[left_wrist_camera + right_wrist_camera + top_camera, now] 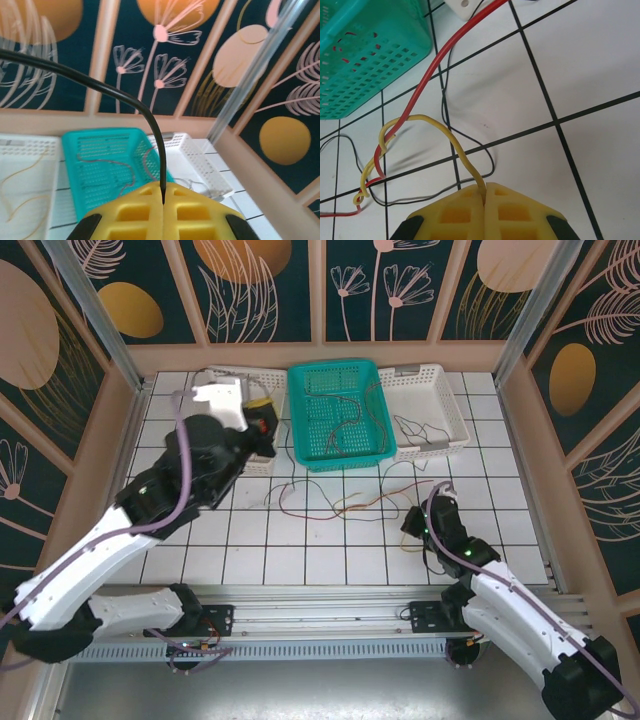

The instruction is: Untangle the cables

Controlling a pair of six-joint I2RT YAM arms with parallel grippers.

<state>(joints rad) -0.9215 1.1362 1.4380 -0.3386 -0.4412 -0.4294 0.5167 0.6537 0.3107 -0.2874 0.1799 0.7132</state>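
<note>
Pinching yellow cable (451, 135) in closed right gripper (485, 194), low over tiled table (600, 65). Twisting around red cable (434, 67) just left of grip, crossing thin black wire (444, 107) flat on tiles near teal basket (365, 55). Clamping black cable (125, 97) between shut fingers of left gripper (163, 197), raised near baskets, arching up and leftward. Showing loose cables (340, 502) tangled on tiles before teal basket, more inside it and in white baskets (432, 380) alongside.
</note>
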